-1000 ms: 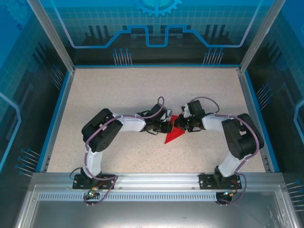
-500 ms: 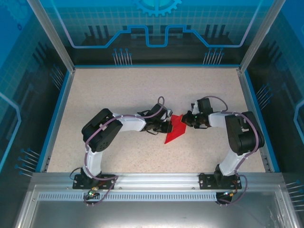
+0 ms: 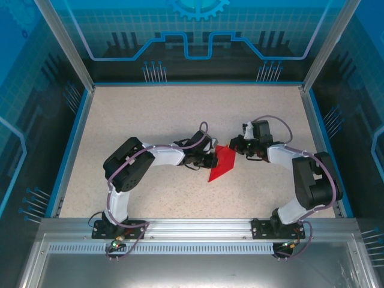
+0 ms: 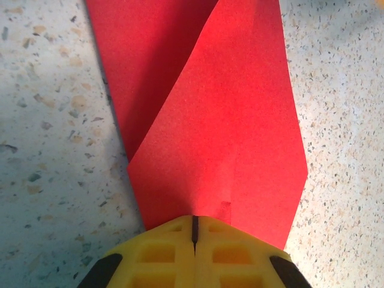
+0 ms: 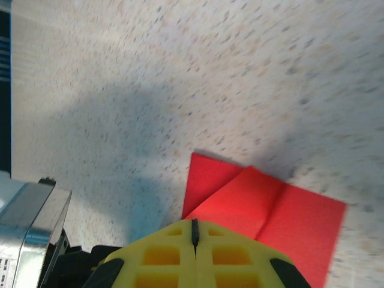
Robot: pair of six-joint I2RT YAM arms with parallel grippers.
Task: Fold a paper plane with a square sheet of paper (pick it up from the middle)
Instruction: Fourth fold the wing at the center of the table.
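You're pinning the half-folded bright red paper sheet (image 3: 222, 164) under the closed left claw (image 4: 194, 231), closed right claw (image 5: 194, 226) idling empty beside it; next, probably another wing fold.

Both arms are folded low, elbows kept out wide and forearms pointed inward at each other. The left gripper (image 3: 213, 161) is seen clamped up, its yellow fingers (image 4: 162, 255) pressed flush with just a thin seam left. Same deal on the right gripper (image 3: 236, 147): fingers (image 5: 228, 252) closed tight.
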